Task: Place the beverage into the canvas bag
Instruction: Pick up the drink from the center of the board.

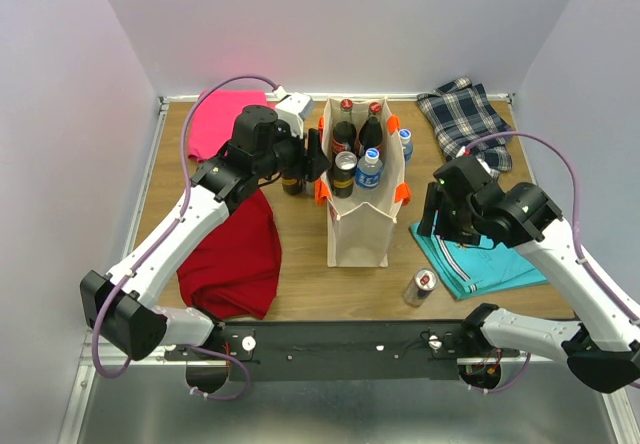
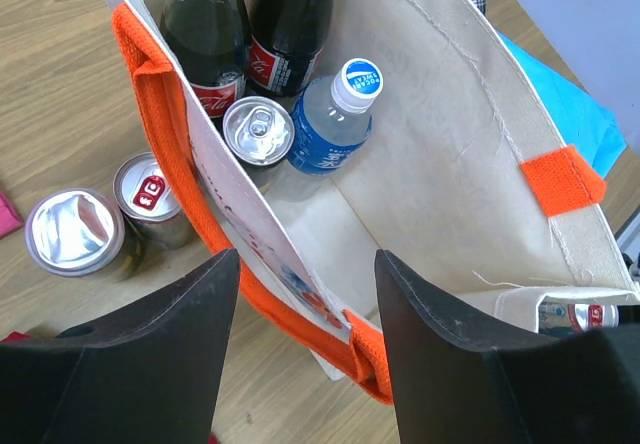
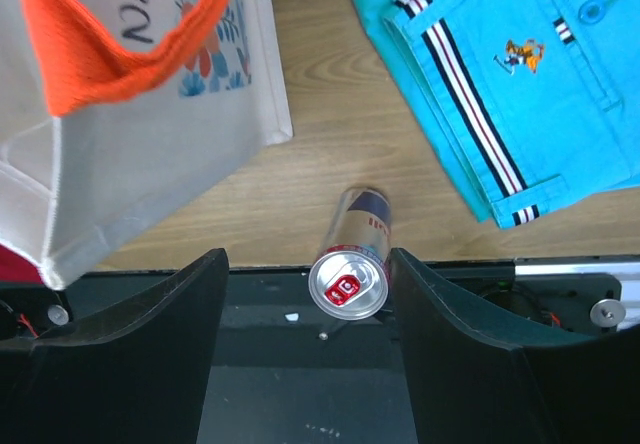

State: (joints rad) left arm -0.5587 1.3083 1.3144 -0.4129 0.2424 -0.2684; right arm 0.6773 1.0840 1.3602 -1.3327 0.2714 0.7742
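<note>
The canvas bag [image 1: 358, 226] stands upright mid-table with orange straps. It holds two dark cola bottles [image 2: 245, 24], a dark can [image 2: 258, 130] and a blue water bottle [image 2: 335, 124]. My left gripper [image 1: 314, 160] is open at the bag's left rim, and the wall with its orange strap [image 2: 340, 329] runs between the fingers. A slim silver-and-blue beverage can [image 1: 424, 286] stands by the table's front edge. My right gripper [image 3: 307, 259] hangs open above that can [image 3: 350, 274], which shows close to the right finger [image 3: 460, 344].
Two more cans [image 2: 75, 232] [image 2: 150, 196] stand on the table left of the bag. A blue-capped bottle [image 1: 405, 144] is at the bag's right side. Around it lie a red cloth [image 1: 235, 254], a pink cloth [image 1: 225, 114], a plaid shirt [image 1: 465, 114] and turquoise shorts [image 3: 520, 74].
</note>
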